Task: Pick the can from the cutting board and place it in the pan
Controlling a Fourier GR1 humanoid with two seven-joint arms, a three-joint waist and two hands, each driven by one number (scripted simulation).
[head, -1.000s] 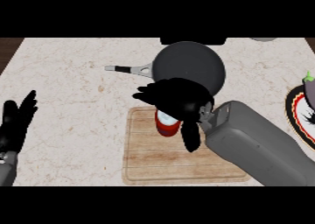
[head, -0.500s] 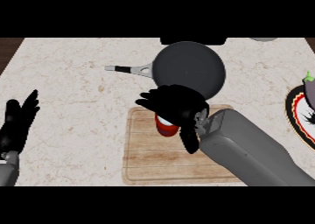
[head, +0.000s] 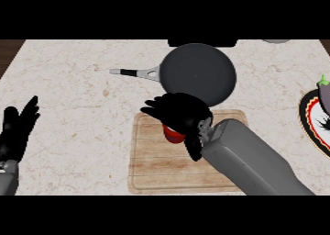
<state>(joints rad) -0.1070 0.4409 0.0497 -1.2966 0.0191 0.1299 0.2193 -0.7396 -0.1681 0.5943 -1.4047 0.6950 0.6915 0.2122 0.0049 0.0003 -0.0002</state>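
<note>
Right hand [head: 180, 112] open (left hand [head: 15, 131] flat).

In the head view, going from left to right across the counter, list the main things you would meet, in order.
Left hand resting open at the left edge → pan's handle → red can under the right hand on the cutting board → eggplant on the plate.

No readable text, label or number anywhere.
</note>
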